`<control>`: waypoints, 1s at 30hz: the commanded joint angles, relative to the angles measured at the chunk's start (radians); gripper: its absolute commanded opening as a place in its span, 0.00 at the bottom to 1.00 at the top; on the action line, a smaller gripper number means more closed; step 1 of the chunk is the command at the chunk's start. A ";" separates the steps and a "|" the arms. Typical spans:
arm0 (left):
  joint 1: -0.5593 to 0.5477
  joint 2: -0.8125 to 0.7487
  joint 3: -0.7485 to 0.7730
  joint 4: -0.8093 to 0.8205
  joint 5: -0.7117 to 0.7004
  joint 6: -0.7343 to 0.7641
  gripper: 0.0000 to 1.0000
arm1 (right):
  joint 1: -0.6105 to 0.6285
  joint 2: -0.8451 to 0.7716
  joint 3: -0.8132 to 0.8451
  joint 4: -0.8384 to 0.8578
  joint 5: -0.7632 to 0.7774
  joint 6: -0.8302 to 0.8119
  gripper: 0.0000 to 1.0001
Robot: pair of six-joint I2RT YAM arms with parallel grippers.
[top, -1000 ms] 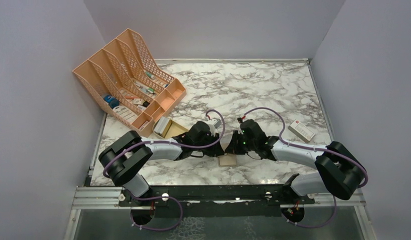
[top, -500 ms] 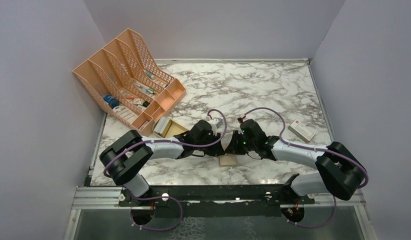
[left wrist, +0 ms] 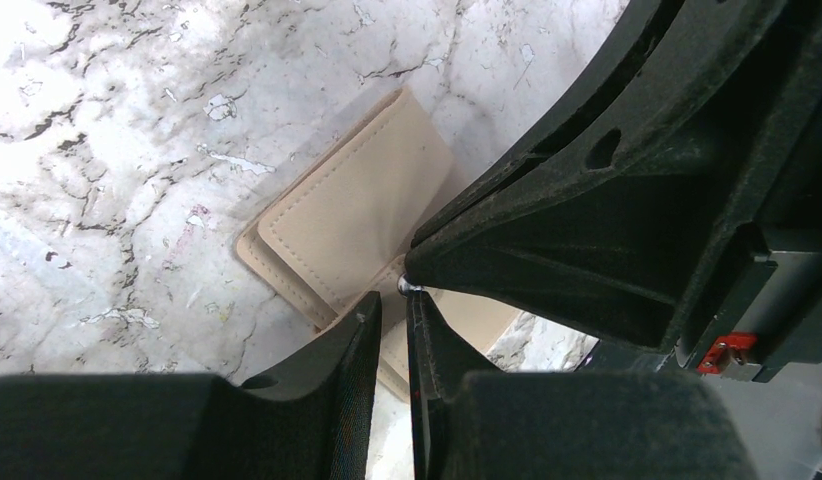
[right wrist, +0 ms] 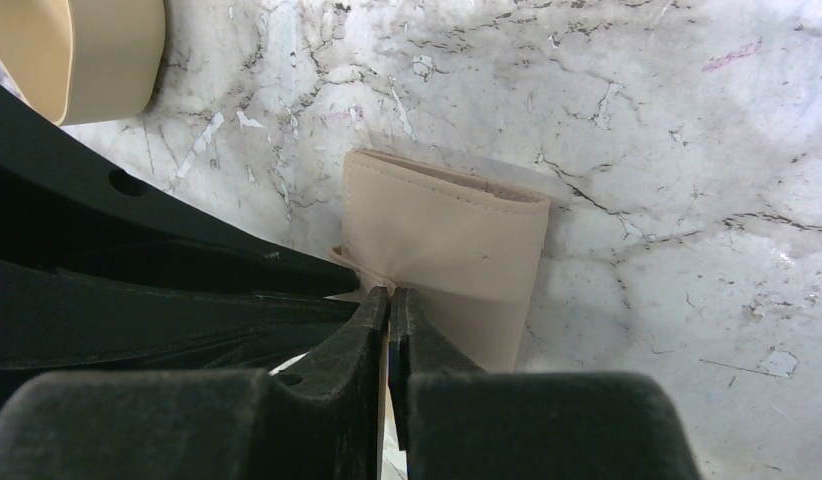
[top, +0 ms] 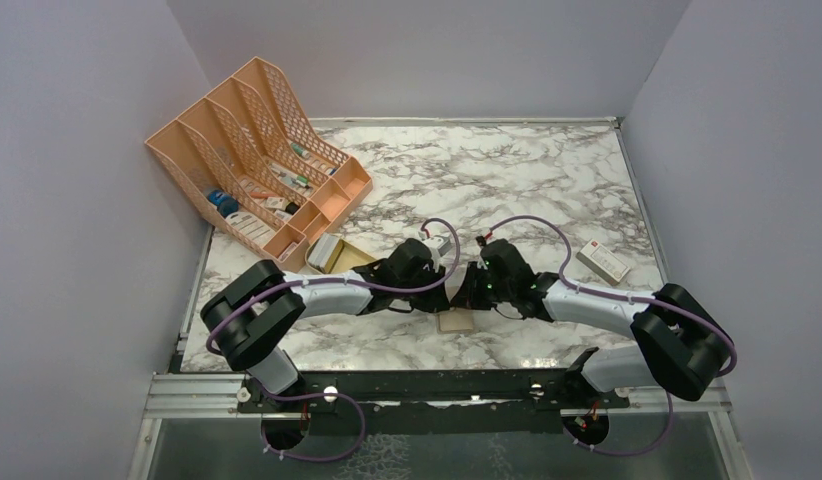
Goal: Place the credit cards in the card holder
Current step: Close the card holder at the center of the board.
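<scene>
Over the tan card holder, right gripper fingers pressed together — left gripper barely parted, grip unclear.

My card holder is tan and leather-like with stitched edges. It is folded, one flap lying a little askew on the other. It lies flat on the desk, close to the near edge, about midway along.
</scene>
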State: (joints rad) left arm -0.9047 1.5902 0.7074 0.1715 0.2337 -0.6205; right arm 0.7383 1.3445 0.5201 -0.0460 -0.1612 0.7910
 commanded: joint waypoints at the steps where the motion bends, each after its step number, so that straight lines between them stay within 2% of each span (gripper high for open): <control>1: -0.014 0.029 0.033 -0.082 -0.062 0.034 0.19 | 0.004 0.012 -0.059 -0.047 -0.021 0.001 0.04; 12: -0.033 0.058 0.087 -0.181 -0.105 0.065 0.19 | 0.003 0.013 -0.126 -0.039 0.008 0.019 0.02; 26: -0.048 0.104 0.199 -0.409 -0.203 0.157 0.19 | 0.016 0.006 -0.121 -0.112 0.055 0.000 0.01; 30: -0.048 0.165 0.221 -0.436 -0.207 0.161 0.19 | 0.032 0.030 -0.140 -0.118 0.094 0.008 0.01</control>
State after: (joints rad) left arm -0.9569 1.6691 0.9249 -0.1516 0.1337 -0.5056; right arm 0.7406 1.3224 0.4431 0.0547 -0.1364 0.8261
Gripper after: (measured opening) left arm 0.194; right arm 0.014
